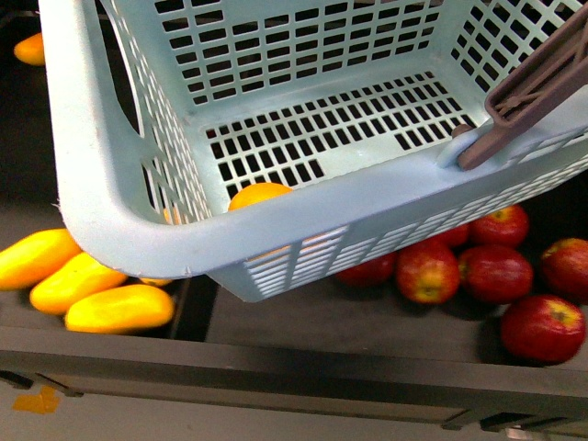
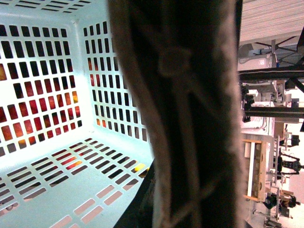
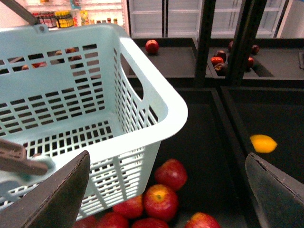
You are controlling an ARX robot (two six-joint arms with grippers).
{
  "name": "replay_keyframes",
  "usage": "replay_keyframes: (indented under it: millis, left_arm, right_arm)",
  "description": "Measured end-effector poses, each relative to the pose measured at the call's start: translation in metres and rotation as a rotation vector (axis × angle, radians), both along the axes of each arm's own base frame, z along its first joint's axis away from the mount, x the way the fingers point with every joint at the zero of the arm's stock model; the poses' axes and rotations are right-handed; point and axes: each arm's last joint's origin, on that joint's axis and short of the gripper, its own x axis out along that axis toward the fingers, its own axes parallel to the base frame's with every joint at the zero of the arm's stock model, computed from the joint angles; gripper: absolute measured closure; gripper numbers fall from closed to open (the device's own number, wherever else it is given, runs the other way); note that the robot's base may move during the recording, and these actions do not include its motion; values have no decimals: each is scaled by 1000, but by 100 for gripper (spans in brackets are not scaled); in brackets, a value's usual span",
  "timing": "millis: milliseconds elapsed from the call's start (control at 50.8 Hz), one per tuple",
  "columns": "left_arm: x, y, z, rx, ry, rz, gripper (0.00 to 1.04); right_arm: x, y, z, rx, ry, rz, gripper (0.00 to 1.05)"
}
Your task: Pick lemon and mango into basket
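Basket: pale teal plastic, smooth, faint sheen. Handle: brown plastic, matt. Apples: glossy red skin, bright highlights. Mangoes: smooth, waxy. Lemon: smooth skin. Trays: dark, matt.

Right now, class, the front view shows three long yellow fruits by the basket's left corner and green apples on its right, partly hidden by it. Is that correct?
Not quite. The apples are red, not green, as the front view shows. The rest holds: three long yellow fruits lie by the left corner of the basket, and the apples lie on its right, partly hidden by it.
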Motion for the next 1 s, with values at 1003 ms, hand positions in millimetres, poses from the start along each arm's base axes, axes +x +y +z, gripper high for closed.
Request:
replay_keyframes:
  millis: [1003]
  left_arm:
    - [1, 1, 0, 4, -4, 8, 100]
  right_arm:
    - [0, 0, 0, 0, 0, 1, 9]
